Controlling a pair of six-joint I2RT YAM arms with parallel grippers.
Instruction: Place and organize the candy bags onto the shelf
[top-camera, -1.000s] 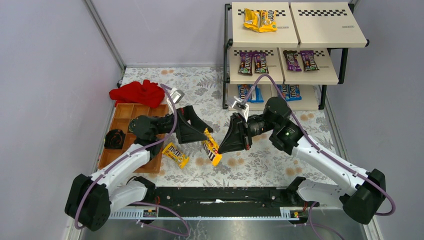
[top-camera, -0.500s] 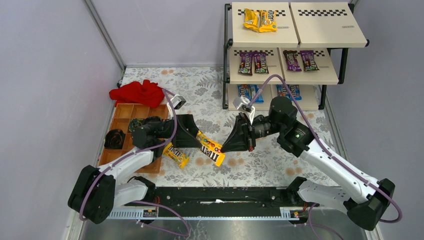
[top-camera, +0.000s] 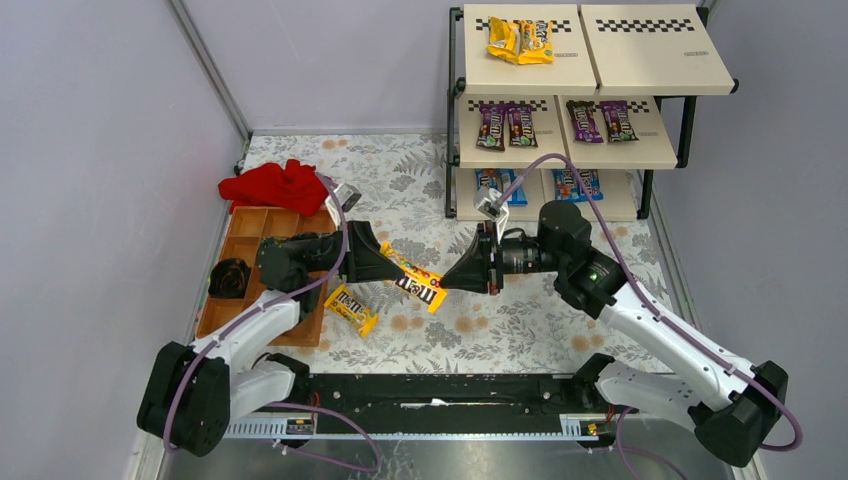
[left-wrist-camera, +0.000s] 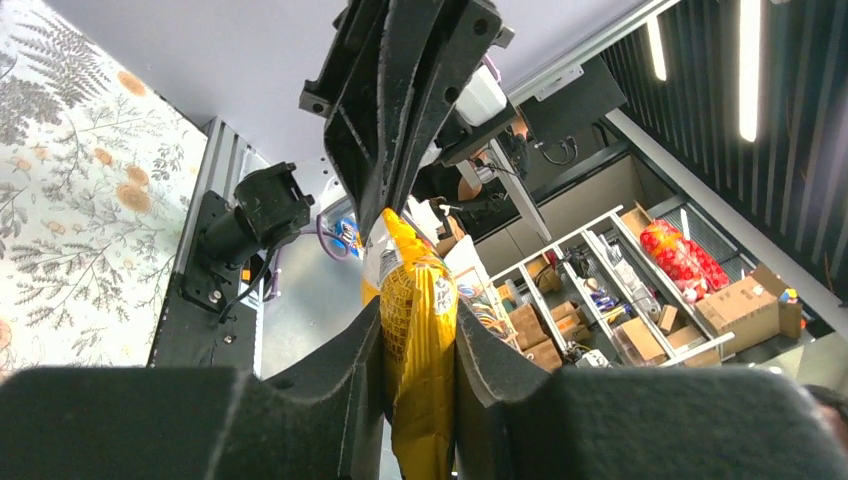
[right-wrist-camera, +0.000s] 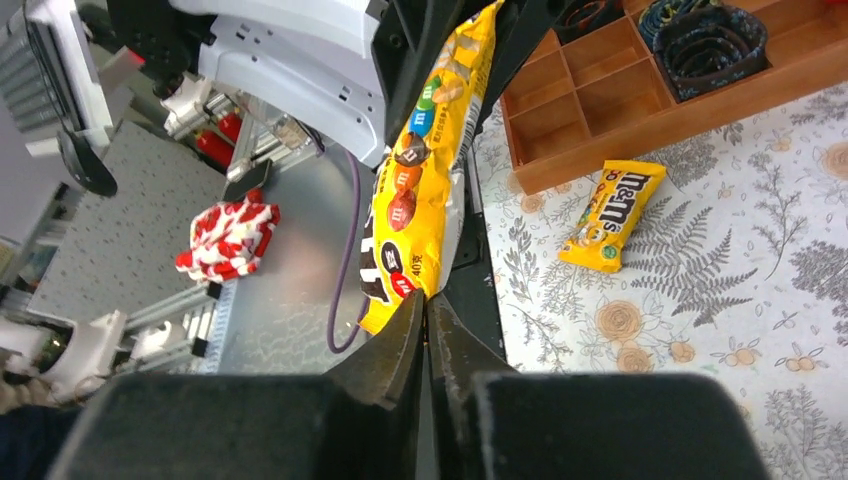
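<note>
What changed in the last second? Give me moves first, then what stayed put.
The glossy yellow candy bag swung from pointing at the near edge to crosswise, stretched between the left end effector and right end effector, both shut on its ends. The loose second yellow candy bag, the packets on the three-tier black-framed shelf and the red cloth stayed put.

Left claw (top-camera: 381, 263) and right claw (top-camera: 449, 284) face each other, tip to tip.
Both forearms stretch inward; each claw's fingers are pinched tight on an opposite end of the yellow candy bag (top-camera: 412, 280) spanning the gap between them.
</note>
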